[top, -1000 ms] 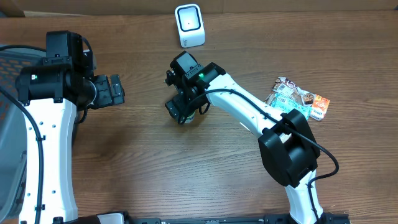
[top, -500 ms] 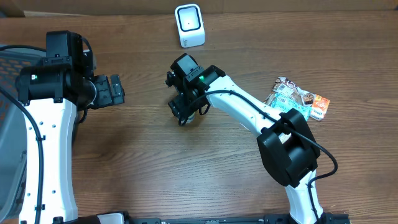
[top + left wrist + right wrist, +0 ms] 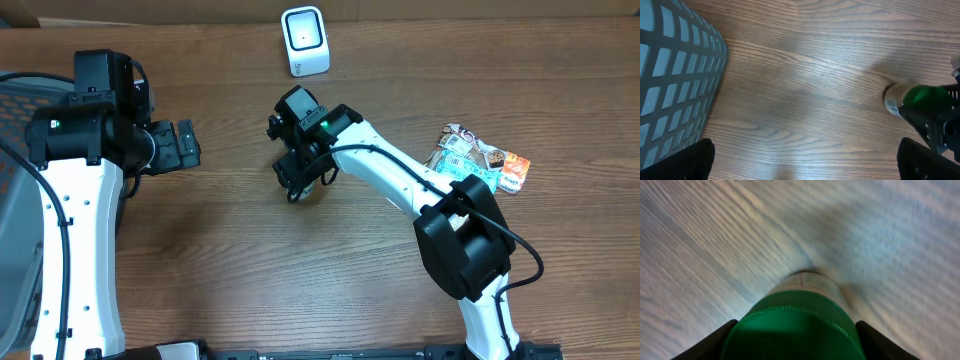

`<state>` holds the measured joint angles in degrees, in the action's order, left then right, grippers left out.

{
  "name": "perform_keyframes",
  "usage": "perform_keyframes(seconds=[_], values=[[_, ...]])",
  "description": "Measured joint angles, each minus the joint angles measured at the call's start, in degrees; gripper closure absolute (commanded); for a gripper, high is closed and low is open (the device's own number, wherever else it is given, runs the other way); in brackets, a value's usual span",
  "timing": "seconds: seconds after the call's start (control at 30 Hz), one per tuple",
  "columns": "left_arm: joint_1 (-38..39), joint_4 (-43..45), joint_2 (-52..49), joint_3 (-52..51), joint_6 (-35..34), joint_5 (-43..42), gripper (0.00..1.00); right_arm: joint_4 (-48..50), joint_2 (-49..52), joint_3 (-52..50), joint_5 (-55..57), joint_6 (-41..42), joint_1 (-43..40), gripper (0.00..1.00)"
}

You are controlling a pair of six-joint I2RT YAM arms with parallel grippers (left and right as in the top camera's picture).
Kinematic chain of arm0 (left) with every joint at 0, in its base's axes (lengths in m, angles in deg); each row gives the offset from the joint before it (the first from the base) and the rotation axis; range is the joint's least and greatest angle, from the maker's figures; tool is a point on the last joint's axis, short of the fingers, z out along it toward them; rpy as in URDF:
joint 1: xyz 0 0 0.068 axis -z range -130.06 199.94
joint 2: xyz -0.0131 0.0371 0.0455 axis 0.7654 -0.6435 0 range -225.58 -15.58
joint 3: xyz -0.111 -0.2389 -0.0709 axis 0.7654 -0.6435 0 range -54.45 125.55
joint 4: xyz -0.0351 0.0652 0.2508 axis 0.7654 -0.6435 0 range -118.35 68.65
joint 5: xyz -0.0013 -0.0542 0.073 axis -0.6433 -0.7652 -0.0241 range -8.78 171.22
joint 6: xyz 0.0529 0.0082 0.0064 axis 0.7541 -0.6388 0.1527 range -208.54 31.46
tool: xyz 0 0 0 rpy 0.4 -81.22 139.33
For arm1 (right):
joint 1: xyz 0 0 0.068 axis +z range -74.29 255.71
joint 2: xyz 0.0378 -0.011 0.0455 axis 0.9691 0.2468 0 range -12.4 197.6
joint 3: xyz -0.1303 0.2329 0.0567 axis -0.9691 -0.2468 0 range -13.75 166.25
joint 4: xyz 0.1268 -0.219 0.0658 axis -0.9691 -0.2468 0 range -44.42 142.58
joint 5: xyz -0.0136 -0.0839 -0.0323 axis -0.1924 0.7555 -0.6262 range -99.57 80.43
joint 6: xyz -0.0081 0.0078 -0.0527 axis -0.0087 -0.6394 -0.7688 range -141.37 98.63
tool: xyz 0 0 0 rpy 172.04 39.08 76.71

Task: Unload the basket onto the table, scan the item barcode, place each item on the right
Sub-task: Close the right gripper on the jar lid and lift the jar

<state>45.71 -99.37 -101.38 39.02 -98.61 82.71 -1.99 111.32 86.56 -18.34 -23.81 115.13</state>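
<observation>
As we read it, right gripper (image 3: 296, 182): jaws flank the green cap (image 3: 795, 330); firm clamp, cannot tell
bottle (image 3: 893, 100): on table (image 3: 250, 280), between those jaws
handling: we judge it light, rigid; ribbed cap grips best
left gripper (image 3: 188, 146): jaws wide, empty

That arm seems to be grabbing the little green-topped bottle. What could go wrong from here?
1. The right hand grips the green-capped bottle only by its rounded cap, so it might slip or twist when lifted.
2. No barcode shows in any view, so it may end up facing away from the white scanner.
</observation>
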Motion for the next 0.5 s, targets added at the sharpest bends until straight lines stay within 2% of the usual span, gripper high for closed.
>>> perform_keyframes(seconds=[0.27,0.5], values=[[0.0,0.0,0.0,0.0,0.0,0.0,0.01,-6.0,0.0,1.4,-5.1,1.9,-0.2,0.47],[0.0,0.0,0.0,0.0,0.0,0.0,0.00,-6.6,-1.2,2.0,-21.6,0.2,-3.2,0.48]])
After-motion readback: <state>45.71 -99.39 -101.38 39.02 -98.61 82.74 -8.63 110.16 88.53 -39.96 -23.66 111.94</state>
